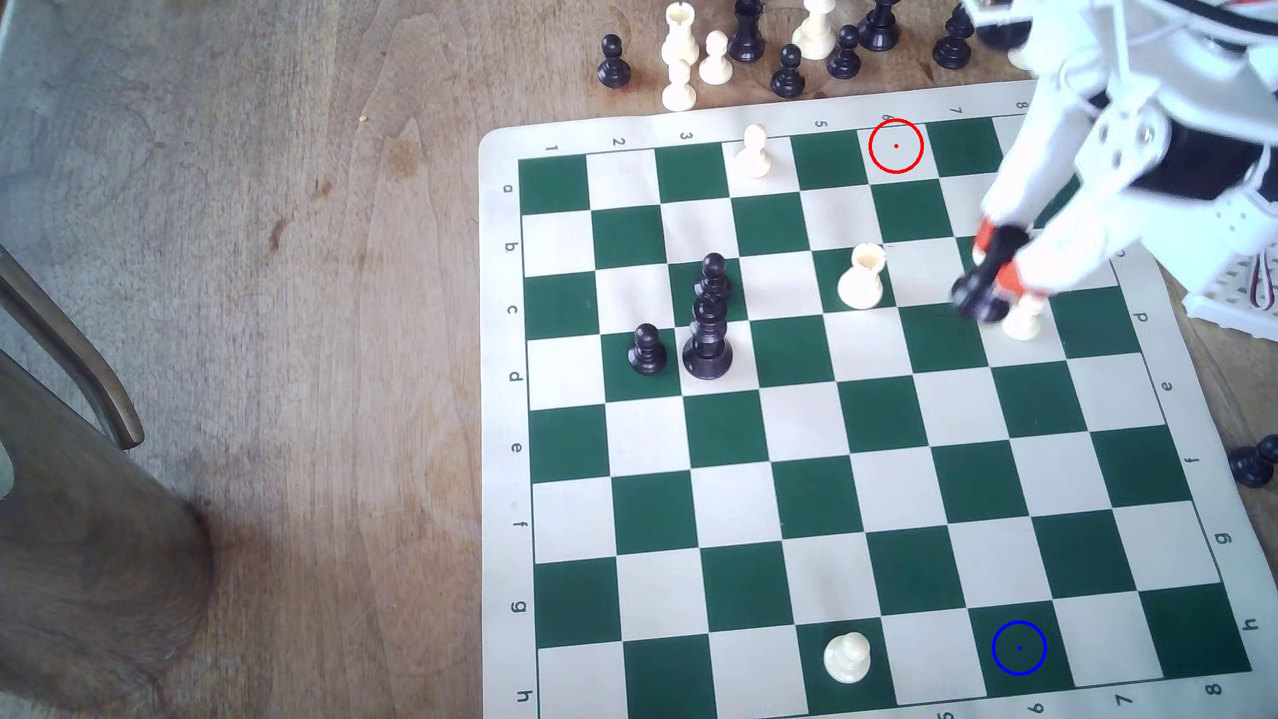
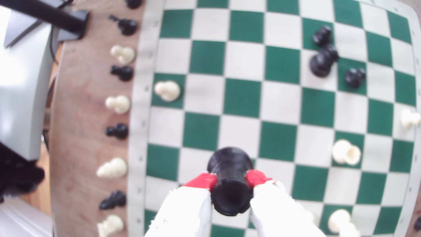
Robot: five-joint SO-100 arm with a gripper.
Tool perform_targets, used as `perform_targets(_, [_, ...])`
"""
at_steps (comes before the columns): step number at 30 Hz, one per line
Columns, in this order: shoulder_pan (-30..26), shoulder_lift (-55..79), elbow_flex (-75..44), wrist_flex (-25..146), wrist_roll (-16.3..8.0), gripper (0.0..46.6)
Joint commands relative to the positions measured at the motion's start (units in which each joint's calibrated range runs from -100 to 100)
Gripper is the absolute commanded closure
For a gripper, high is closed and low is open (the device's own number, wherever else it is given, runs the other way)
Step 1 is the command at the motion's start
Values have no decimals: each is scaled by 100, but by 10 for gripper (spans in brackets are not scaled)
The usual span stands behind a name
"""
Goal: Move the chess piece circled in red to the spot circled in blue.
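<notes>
The tool grips the black rook-like piece, its 2 red-tipped fingers pressed against the piece's narrow waist from either side. In the exterior view the piece hangs tilted in the tool, its flared base lowest, above the upper right part of the green-and-cream board. In the wrist view its blunt top points toward the camera between the white fingers.

Just beside the tool, on the exterior view's right, stands a cream pawn, partly hidden by the held piece. A cream rook stands near the tool on the exterior view's left. Further that way are 3 black pieces together: a tall stacked-collar piece, a black pawn behind it and another beside it.

The red ring marks a bare cream square near the board's far edge, beyond the tool. The blue ring lies well apart from the tool, on a dark green square in the board's near row, with a cream pawn 2 squares away in that row.

Spare black and cream pieces stand on the wooden surface past the board.
</notes>
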Motion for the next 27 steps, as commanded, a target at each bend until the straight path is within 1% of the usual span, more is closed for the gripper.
perform_targets(1, [-649,926,-1121,-176,-15,464])
perform_targets(4, [-962,1503,-1193,-512,-15,464])
perform_targets(12, [-1400,2343,-1057,-832,-15,464])
perform_targets(13, [-1486,2437,-849,-1004,-15,464])
perform_targets(19, [-1674,2623,-42,-1618,-39,464])
perform_targets(27, [-1760,2844,448,-2101,-44,464])
